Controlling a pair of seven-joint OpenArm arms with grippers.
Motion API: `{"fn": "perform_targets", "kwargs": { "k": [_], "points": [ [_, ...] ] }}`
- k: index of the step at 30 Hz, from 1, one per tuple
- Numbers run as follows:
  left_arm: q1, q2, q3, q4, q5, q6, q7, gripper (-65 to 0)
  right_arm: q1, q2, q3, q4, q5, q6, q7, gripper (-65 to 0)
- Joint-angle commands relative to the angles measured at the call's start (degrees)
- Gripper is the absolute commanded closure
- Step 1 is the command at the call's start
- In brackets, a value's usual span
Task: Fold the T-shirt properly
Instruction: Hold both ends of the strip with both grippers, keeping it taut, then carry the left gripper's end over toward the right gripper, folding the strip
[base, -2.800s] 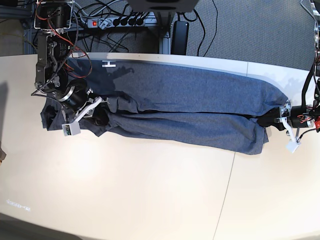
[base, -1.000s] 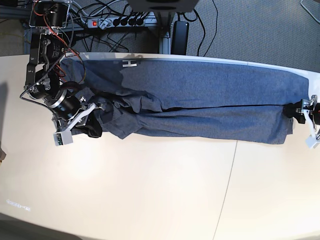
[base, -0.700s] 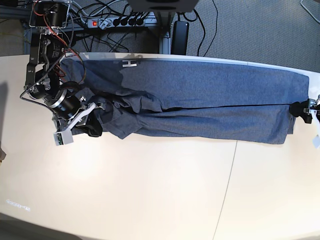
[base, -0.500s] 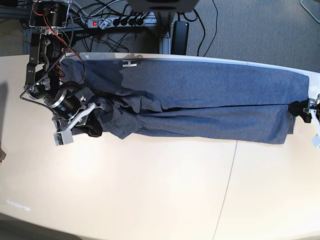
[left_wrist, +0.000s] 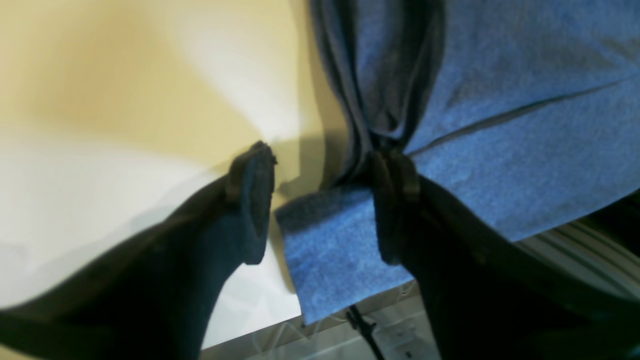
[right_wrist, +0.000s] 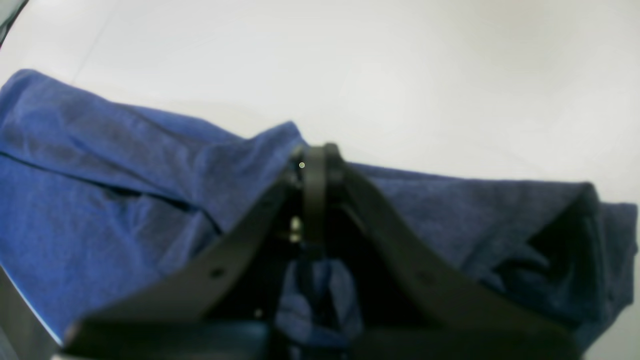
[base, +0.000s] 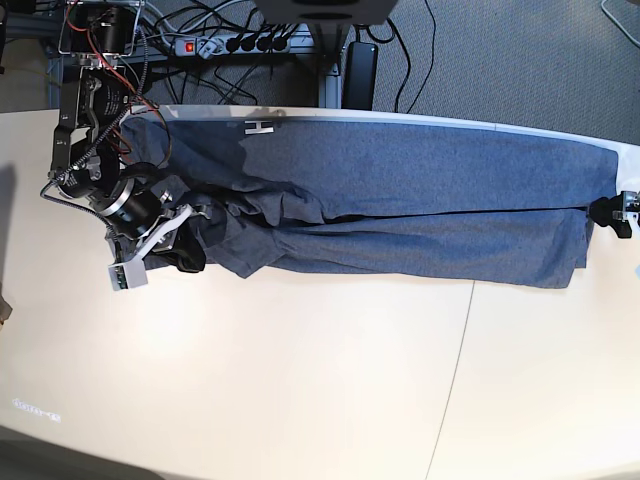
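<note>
Far left in base view: right gripper (base: 190, 232), jaws pressed together, empty, above bunched edge of the T-shirt (base: 400, 200). Right wrist view confirms: fingers (right_wrist: 315, 165) closed tight, fabric (right_wrist: 125, 200) gathered beneath and around tips, folds humped both sides, pale table (right_wrist: 350, 60) beyond. White tag-like block (base: 122, 277) hanging off gripper body, near table edge side.

Behind that arm, off the table: power strip (base: 230, 43) w/ red switch, tangle of black cables (base: 400, 50) on grey carpet.

Centre: T-shirt stretched lengthwise along far side of table (base: 300, 380), spanning almost full width betw. both grippers. Long horiz. fold line through middle; upper layer flat, lower layer overlapping it w/ wrinkles toward left end. Small white H-shaped mark (base: 259, 127) at far edge of cloth. Near half of tabletop bare, seam line running diag. at right of centre.

Far right: left gripper (base: 610, 213) at frame edge, just beside right end of shirt. Left wrist view: jaws spread wide, dark fingers (left_wrist: 250, 200) well apart; one over bare table (left_wrist: 125, 100), other against cloth (left_wrist: 500, 125). Corner of fabric lying betw. them, not clamped. Table edge, floor visible below.
</note>
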Motion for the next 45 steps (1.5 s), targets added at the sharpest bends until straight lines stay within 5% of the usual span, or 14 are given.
{"fn": "perform_targets", "kwargs": {
  "k": [1, 5, 21, 25, 26, 33, 45],
  "points": [
    [-1.07, -1.73, -0.44, 0.17, -1.53, 0.36, 1.05, -34.4, 0.74, 0.61, 0.37, 1.09, 0.92, 4.26, 1.25, 0.0],
    [-1.07, -1.53, -0.44, 0.17, -9.38, 0.36, 5.62, -34.4, 0.76, 0.61, 0.37, 1.09, 0.92, 4.26, 1.25, 0.0],
    [-0.74, 5.31, -0.44, -1.01, -9.68, 0.36, 5.97, -33.1, 0.74, 0.61, 0.37, 1.09, 0.92, 4.26, 0.57, 0.0],
    [-0.74, 5.42, -0.44, -1.01, -6.6, 0.36, 2.75, -2.6, 0.74, 0.61, 0.37, 1.09, 0.92, 4.26, 0.44, 0.0],
    [-0.76, 5.4, -0.44, -1.01, -4.85, 0.36, 1.7, 0.0, 0.74, 0.61, 0.37, 1.09, 0.92, 4.26, 0.44, 0.0],
    [-1.25, 5.33, -0.44, -0.98, 2.4, 0.36, -1.22, 0.0, 0.79, 0.63, 0.37, 1.09, 3.82, 4.26, 0.48, 0.0],
    [-7.13, 1.4, -4.63, 1.27, 1.9, 0.36, 3.76, 0.0, 1.49, 0.63, 2.14, 1.4, 6.75, 4.28, 0.66, 0.0]
  ]
}}
